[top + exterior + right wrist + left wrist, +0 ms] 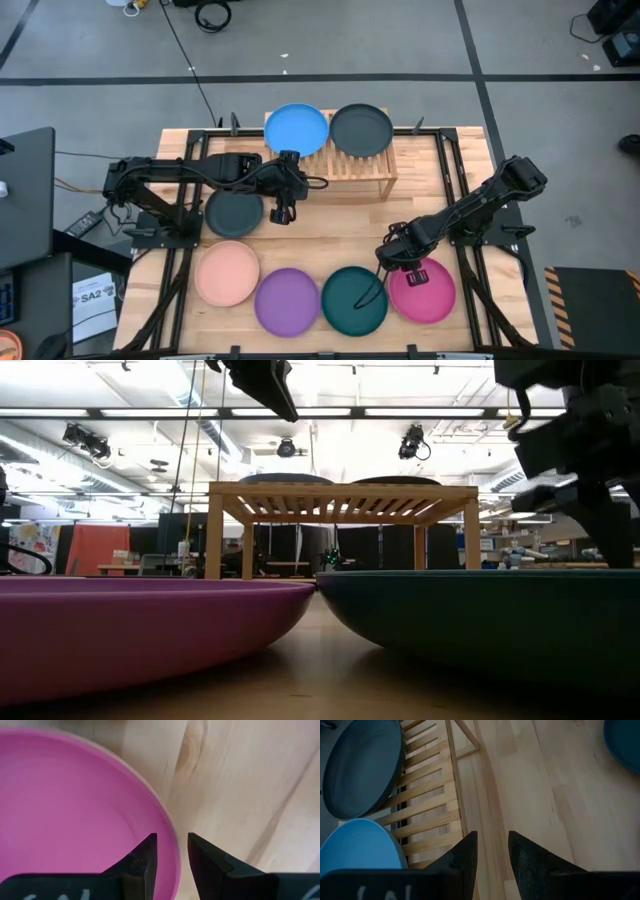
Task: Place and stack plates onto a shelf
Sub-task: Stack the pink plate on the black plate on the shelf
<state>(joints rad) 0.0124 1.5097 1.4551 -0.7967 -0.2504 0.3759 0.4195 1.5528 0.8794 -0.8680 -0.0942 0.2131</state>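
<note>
Right end effector (171,851), fingers parted and grasping nothing, straddles the magenta plate (70,810) rim directly below it.

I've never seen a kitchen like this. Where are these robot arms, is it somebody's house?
Probably not a house; it looks like a robot lab or workshop. Tape lines mark the grey floor, cables trail across it, and ceiling strip lights hang over a big open room.

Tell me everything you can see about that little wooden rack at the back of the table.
The shelf is a low light-wood rack on plain legs, its top made of parallel slats. It stands upright at the table's far edge. Two plates lie side by side on it, a blue plate and a charcoal plate. Neither gripper touches it.
</note>
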